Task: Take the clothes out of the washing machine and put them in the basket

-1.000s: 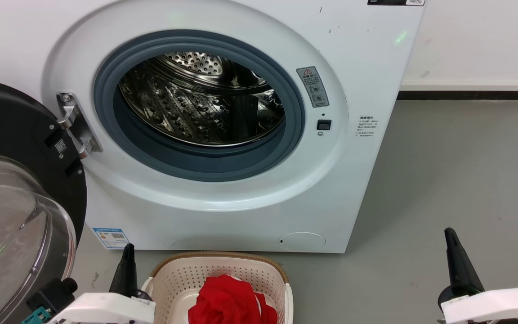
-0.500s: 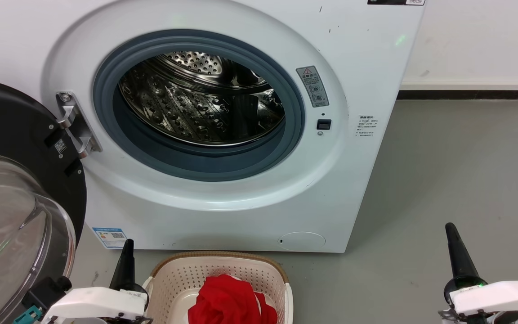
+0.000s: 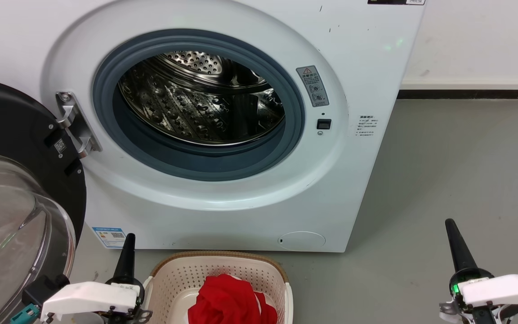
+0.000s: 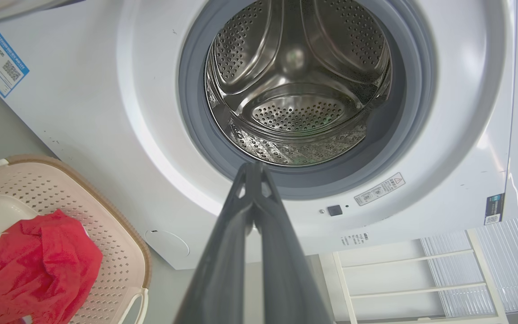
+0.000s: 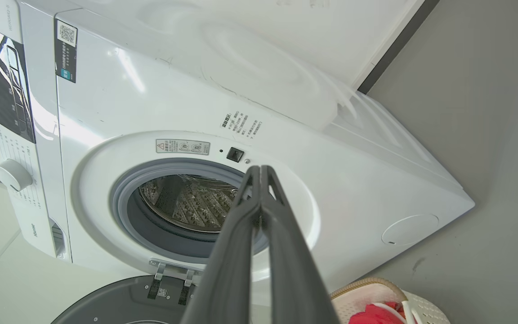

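Left gripper (image 3: 129, 238) pinched shut, empty — basket (image 3: 216, 257) with red clothes (image 3: 227, 299) just beside it. Right gripper (image 3: 450, 223) closed too, holding nothing.

Washing machine (image 3: 241, 216): 1.
Drum (image 3: 196, 103): 1.
Door (image 3: 11, 135): 1.
Hinge (image 3: 75, 123): 1.
Basket (image 3: 216, 255): 1.
Clothes (image 3: 227, 301): 1 red heap in basket; number of separate garments cannot be told.
Grippers: 2, namely left gripper (image 3: 129, 237) and right gripper (image 3: 449, 222).
Blue label (image 3: 110, 237): 1.
Warning sticker (image 3: 313, 86): 1.
Round cover (image 3: 301, 241): 1.
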Motion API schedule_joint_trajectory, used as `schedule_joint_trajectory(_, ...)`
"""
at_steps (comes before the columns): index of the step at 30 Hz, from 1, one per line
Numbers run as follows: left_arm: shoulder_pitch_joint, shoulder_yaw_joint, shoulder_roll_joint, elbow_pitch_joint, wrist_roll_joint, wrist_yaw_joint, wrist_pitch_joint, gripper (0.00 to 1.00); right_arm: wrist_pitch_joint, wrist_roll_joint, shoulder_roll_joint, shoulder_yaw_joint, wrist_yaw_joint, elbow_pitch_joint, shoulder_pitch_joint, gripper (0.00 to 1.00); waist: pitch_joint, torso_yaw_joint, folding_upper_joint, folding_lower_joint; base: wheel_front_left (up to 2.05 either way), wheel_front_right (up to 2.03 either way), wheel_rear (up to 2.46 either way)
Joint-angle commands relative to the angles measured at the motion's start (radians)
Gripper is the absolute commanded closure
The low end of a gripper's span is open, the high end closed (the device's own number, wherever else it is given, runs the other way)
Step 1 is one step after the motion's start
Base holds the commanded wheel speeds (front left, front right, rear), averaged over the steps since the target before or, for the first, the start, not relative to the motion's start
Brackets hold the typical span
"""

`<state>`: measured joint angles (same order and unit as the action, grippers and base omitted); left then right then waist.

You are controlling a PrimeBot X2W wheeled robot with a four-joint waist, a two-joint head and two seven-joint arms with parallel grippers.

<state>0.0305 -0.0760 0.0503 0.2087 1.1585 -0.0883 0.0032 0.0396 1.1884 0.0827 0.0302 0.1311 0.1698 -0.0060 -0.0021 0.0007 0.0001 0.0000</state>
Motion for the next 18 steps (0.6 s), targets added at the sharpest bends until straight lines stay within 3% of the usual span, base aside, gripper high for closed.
schedule_joint_trajectory(1,0.025,-0.006,0.0,-0.004,0.025,-0.007,0.006,1.0,-0.006,0.027,0.006,0.004,0.0,-0.001,-0.032,1.0,0.0,0.0,-0.0001,0.0,0.0,0.0,0.0)
schedule_joint_trajectory(18,0.048,-0.018,0.0,0.012,0.186,-0.02,0.048,1.0,-0.049,0.191,0.004,0.017,0.0,0.027,-0.06,1.0,0.002,0.0,-0.0001,0.0,0.0,0.0,0.0)
